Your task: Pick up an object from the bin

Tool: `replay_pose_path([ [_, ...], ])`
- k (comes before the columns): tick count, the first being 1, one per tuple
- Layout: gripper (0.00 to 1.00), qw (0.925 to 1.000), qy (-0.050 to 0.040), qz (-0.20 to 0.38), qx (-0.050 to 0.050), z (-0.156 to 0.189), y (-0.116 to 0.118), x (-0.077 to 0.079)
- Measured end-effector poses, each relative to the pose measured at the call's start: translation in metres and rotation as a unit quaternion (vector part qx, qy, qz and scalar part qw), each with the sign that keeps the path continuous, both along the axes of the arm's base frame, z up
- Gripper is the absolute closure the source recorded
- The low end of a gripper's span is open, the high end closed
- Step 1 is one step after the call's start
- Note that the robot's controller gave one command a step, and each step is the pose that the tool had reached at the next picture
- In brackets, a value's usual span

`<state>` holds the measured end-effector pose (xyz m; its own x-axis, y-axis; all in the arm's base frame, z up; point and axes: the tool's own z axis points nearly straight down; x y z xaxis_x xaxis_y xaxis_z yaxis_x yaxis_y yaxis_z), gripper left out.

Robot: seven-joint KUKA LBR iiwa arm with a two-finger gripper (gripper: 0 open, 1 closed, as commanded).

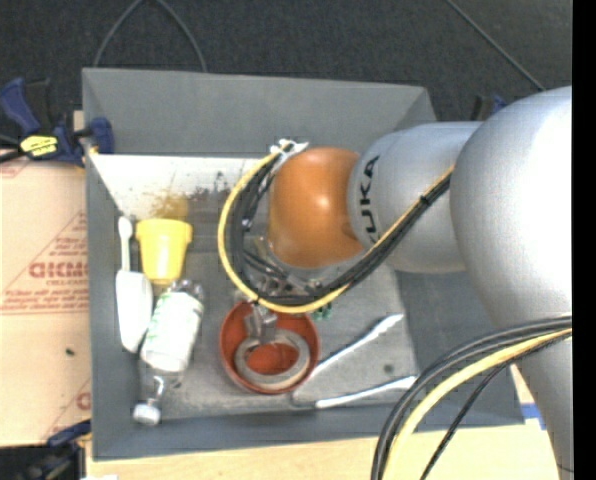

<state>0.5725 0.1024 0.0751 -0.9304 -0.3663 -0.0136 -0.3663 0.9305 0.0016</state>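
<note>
My gripper (264, 326) hangs under the arm's orange cover and reaches down into a round red bowl (240, 346) at the front middle of the bin. Most of the gripper is hidden by the cover and cables. Inside the bowl lies a pale ring (288, 360) around a red floor. Nothing shows as held. A clear plastic bottle (171, 333) with a white label lies just left of the bowl, its cap pointing at the front left corner.
A yellow cup (164, 246) lies on its side at the left, next to a white brush-like tool (130, 303) along the left wall. Two long white sticks (358, 346) (368, 392) lie right of the bowl. The arm covers the bin's right half.
</note>
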Motion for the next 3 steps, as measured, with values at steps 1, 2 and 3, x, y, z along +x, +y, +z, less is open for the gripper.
replay_pose_path([
  [1, 1.00, 1.0000, 0.0001, -0.001, 0.000, 0.000, 0.000, 0.000],
  [2, 1.00, 1.0000, -0.0048, -0.001, 0.000, 0.080, -0.010, 0.007],
  [3, 1.00, 1.0000, 0.0000, 0.007, 0.000, 0.131, -0.004, -0.017],
])
